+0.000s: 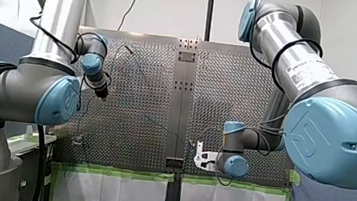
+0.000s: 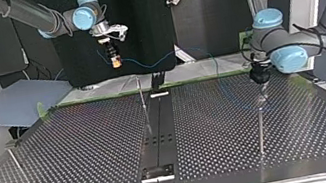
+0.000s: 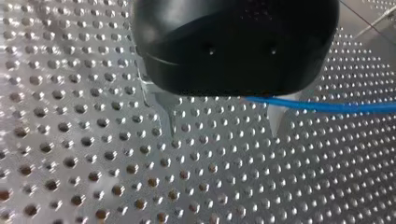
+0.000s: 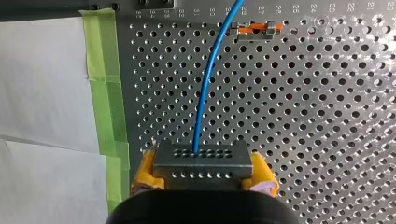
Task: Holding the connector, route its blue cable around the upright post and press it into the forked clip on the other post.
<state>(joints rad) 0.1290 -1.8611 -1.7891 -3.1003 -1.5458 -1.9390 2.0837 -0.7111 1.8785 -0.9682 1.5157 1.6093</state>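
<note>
Now the right claw (image 4: pixel 203 171) pinches the connector (image 4: pixel 201 158) near the edge of the surface (image 4: pixel 303 116); the left claw (image 3: pixel 223 130) hangs spread beside the blue cable (image 3: pixel 327 106). Slack could miss the upright post (image 2: pixel 142 100).

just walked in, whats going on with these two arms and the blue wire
Two robot arms are working a blue cable over a perforated table. My right gripper is shut on a grey connector, with the cable leading out of it. My left gripper is open close above the table, and the cable runs past one of its metal fingers. The cable hangs slack between the grippers, apparently not yet round the upright post.
</note>
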